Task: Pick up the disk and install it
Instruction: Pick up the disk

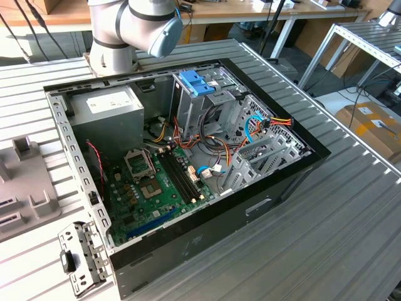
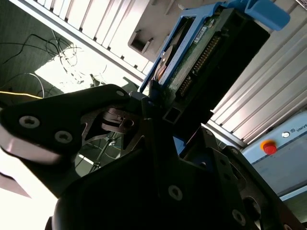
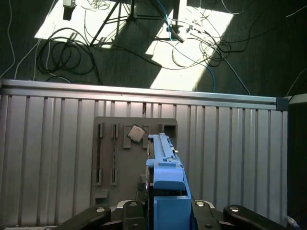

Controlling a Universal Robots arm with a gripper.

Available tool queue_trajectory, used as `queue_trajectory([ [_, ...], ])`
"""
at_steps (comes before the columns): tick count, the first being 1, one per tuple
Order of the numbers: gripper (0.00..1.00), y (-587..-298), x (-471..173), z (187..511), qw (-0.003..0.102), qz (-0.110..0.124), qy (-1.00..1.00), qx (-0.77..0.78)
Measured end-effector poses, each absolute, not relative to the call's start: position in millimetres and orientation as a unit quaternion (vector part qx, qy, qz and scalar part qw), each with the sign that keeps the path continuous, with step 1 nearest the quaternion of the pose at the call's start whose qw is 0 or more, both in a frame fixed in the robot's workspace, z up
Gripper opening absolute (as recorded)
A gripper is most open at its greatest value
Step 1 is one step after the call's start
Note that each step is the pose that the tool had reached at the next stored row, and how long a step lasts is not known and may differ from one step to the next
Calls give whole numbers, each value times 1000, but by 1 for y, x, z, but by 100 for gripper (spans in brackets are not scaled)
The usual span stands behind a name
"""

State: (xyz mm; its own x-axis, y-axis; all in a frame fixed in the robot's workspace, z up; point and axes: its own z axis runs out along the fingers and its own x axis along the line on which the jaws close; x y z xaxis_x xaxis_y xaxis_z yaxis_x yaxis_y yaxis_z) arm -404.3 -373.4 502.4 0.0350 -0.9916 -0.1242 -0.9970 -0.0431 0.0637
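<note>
I have the fingers (image 2: 144, 103) clamped on the disk (image 2: 211, 57), edge-on above the desk (image 3: 48, 143), presumably to slide into the case (image 1: 263, 207).

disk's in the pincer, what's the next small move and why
Probably carry the disk toward the case: the pincer is shut on its end, it hangs clear above the tray, and the case lies open beside that tray.
</note>
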Motion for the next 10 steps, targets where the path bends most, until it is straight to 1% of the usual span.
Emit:
queue_trajectory([
  [10,36,-385,-404,502,20,67,691,-719],
])
